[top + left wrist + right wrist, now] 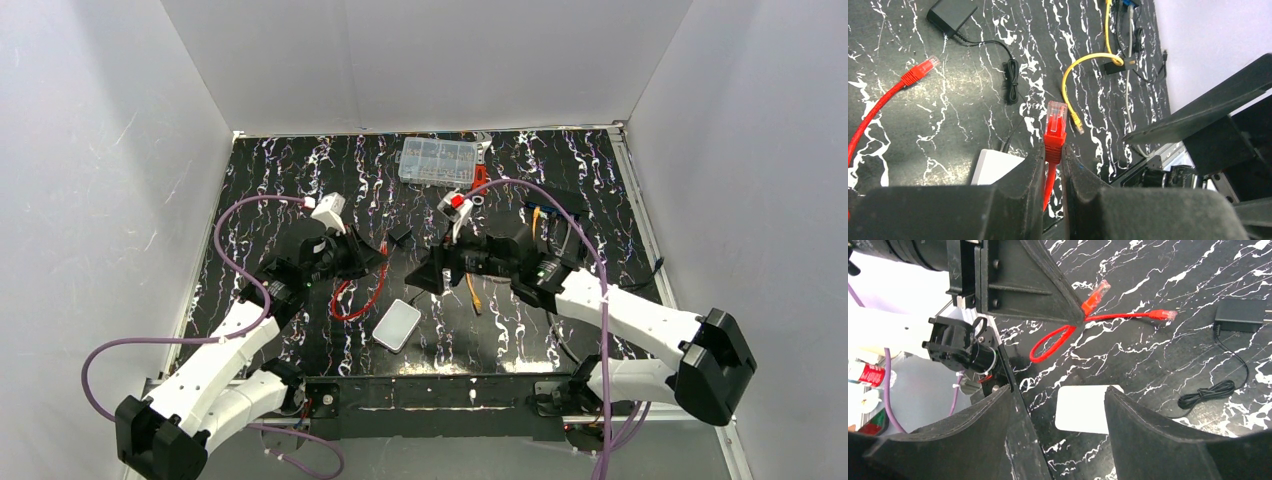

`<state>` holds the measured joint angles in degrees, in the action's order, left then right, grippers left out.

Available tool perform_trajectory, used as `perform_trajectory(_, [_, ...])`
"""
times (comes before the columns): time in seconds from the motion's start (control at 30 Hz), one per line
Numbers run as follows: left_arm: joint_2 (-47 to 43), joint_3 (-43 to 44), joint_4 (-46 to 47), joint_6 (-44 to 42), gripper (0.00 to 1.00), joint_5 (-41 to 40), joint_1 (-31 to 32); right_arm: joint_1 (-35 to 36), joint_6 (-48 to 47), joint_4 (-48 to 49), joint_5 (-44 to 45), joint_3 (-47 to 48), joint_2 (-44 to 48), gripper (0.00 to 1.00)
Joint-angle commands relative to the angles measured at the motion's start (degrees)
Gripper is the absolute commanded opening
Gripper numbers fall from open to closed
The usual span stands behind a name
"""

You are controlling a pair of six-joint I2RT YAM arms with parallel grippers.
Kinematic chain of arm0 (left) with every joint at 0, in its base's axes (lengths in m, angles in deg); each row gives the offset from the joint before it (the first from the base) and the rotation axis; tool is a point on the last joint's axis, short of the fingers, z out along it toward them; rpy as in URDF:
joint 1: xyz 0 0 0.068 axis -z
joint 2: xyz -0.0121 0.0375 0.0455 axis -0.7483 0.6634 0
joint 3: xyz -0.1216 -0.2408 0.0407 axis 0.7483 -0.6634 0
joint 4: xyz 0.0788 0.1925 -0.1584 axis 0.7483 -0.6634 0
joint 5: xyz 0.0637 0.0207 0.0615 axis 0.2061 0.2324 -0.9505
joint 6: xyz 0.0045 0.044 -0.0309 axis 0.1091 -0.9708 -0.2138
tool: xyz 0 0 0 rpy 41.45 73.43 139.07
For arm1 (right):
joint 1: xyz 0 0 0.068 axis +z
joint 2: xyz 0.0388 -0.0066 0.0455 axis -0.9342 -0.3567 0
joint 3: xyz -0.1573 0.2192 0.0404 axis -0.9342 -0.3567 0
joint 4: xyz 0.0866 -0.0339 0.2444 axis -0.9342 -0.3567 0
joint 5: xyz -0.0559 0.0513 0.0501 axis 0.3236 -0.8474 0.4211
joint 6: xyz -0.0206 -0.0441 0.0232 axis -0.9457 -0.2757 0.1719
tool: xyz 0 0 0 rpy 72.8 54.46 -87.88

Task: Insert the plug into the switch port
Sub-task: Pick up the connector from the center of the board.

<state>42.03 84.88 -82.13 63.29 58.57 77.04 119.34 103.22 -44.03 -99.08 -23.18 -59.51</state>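
The left gripper (1054, 152) is pinched shut on the red plug. The other plug lies loose, left of the white box (993, 167). The right gripper (1060, 390) hangs over that box, wide open and holding nothing. It should take the plug near its tip and keep it straight.

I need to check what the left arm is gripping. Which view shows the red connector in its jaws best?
Left wrist: the red connector is close and sharp, clamped between the jaws of the left gripper. Right wrist shows it small, poking past that gripper; in top external it is too small to make out.
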Motion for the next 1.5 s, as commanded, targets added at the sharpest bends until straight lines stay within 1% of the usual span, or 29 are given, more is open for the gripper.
perform_trajectory(0.0, [-1.34, -0.09, 3.24, 3.40, 0.00, 0.07, 0.05, 3.42, 3.62, 1.85, 7.63, 5.56, -2.95, 0.72])
perform_trajectory(0.4, [-1.95, -0.57, 4.52, 6.48, 0.00, -0.74, 0.06, 6.74, 6.21, 3.59, 14.73, 10.97, -12.59, 0.65])
perform_trajectory(0.6, [-2.26, 0.08, 4.31, 7.27, 0.00, -0.43, 0.05, 6.98, 7.01, 5.89, 16.37, 11.50, -15.06, 0.58])
perform_trajectory(0.83, [-2.79, 0.03, 3.93, 7.53, 0.00, -0.46, 0.05, 7.06, 6.69, 7.90, 15.94, 12.28, -16.93, 0.35])
perform_trajectory(0.93, [-2.88, 0.04, 3.83, 7.58, 0.00, -0.28, 0.05, 7.06, 6.53, 8.67, 15.38, 12.45, -17.30, 0.18])
perform_trajectory(0.97, [-2.97, 0.05, 3.61, 7.56, 0.00, -0.28, 0.06, 7.08, 6.45, 8.80, 15.23, 12.52, -17.38, 0.11])
perform_trajectory(1.0, [-3.06, 0.09, 3.47, 7.47, 0.00, -0.28, 0.05, 7.08, 6.46, 8.85, 15.18, 12.52, -17.37, 0.01])
perform_trajectory(1.2, [-3.77, 1.46, 1.48, 5.95, 0.00, 0.53, 0.05, 7.15, 5.59, 9.91, 15.10, 11.87, -15.92, 0.01])
perform_trajectory(1.33, [-3.32, 5.01, -1.67, 2.87, 0.00, 3.44, 0.07, 7.15, 4.13, 11.91, 14.82, 10.18, -13.16, 0.01])
perform_trajectory(1.37, [-3.34, 5.94, -2.75, 1.81, 0.07, 3.98, 0.06, 7.16, 3.65, 12.31, 14.55, 9.85, -12.41, 0.01])
perform_trajectory(1.4, [-3.37, 6.67, -3.76, 0.64, 0.17, 4.16, 0.05, 7.19, 3.00, 12.54, 14.17, 9.75, -11.78, 0.01])
perform_trajectory(1.43, [-3.70, 7.67, -5.12, -0.34, 0.29, 4.12, 0.05, 7.15, 2.32, 12.57, 13.69, 9.71, -11.10, 0.01])
perform_trajectory(1.47, [-4.17, 8.37, -6.00, -1.23, 0.37, 4.12, 0.05, 7.15, 1.46, 12.54, 13.34, 9.64, -10.19, 0.01])
